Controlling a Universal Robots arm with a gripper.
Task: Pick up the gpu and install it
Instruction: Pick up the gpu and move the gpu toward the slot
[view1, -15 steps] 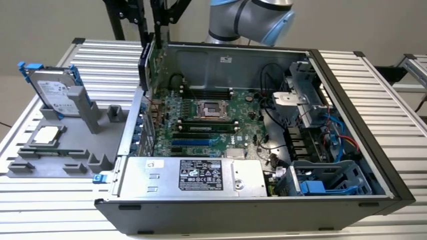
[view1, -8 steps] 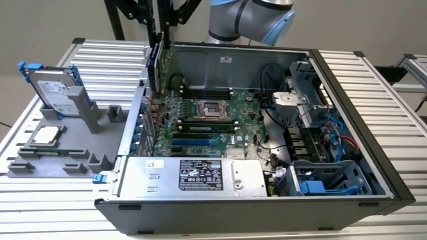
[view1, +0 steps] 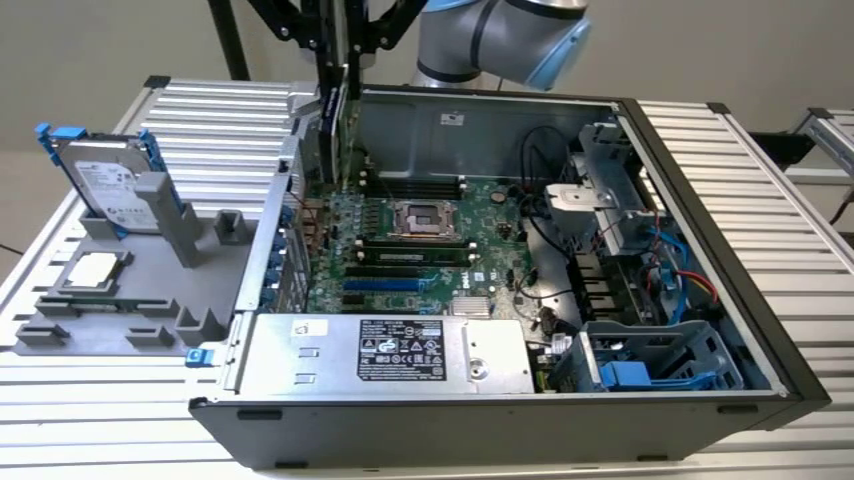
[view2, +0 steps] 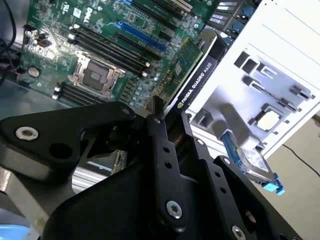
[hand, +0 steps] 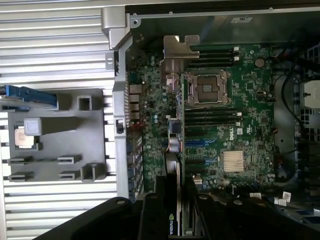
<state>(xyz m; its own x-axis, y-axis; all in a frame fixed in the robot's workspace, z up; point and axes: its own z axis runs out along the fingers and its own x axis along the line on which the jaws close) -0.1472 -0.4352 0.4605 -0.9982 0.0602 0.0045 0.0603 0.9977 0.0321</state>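
One card, held tight. Clamped shut on the top edge of the gpu (view1: 336, 130) by the gripper (view1: 344, 58), with both fingers (view2: 160, 140) pressed flat on its sides in the second wrist view. Hangs on its edge, up in the air, over the open computer case (view1: 707, 190) and above the motherboard (view1: 454, 255), near the case wall on the exterior view's left. Not yet in any slot. Well apart from the gray holder (view1: 147, 300) outside the case.

Looks like the lowering step. To do it well: keep the card straight up and down, line its bottom edge with a long blue slot (view1: 380, 285), and line the silver bracket (hand: 177, 48) with the openings in the case wall. Go down slowly and push evenly, never at a slant. Probably easy to jam or bend if tipped.

Thin and flat. Green board on one face, black cooler with white letters on the other. From above, in the first wrist view, just a skinny dark strip with the shiny bracket at one end.
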